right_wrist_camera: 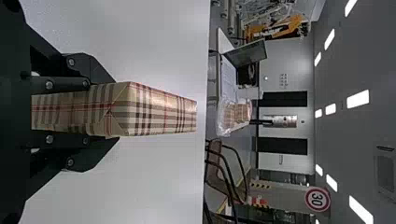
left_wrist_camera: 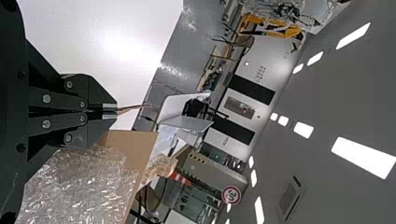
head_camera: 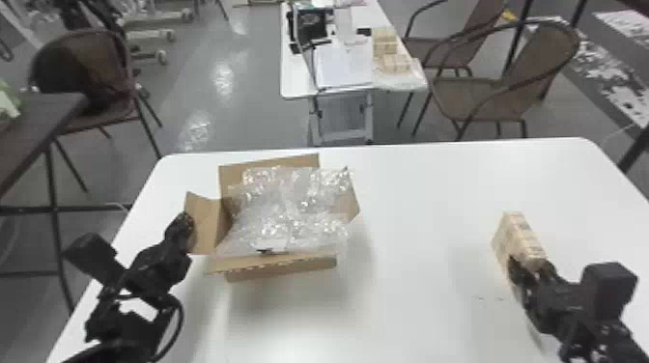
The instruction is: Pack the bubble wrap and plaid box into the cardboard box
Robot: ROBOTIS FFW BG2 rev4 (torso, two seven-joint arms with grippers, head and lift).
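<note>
**Beige, plaid-patterned box (head_camera: 519, 236) held well to the right of the open brown cardboard box (head_camera: 282, 270)**

The clear, crinkled plastic bubble wrap (head_camera: 289, 207) lies heaped in the cardboard box, on the white tabletop (head_camera: 434, 193). It hides the box's floor and laps over parts of the far and right-hand flaps. At its near side, a small pale patch with a dark mark is too blurred to name.

The left black end effector (head_camera: 186, 224) is at the cardboard box's left side. Its fingertips are hard to make out in the head view, but the left wrist view shows them nearly together, pinching the thin edge of the brown left flap (head_camera: 205, 234). That view's border cuts off much of the cardboard box and wrap.

The right black end effector (head_camera: 531, 265) is well to the cardboard box's right, parted only by the plaid box's thickness and closed firmly on it. The fingers cover part of its two broad faces; whether its underside touches the tabletop, I cannot tell.
</note>
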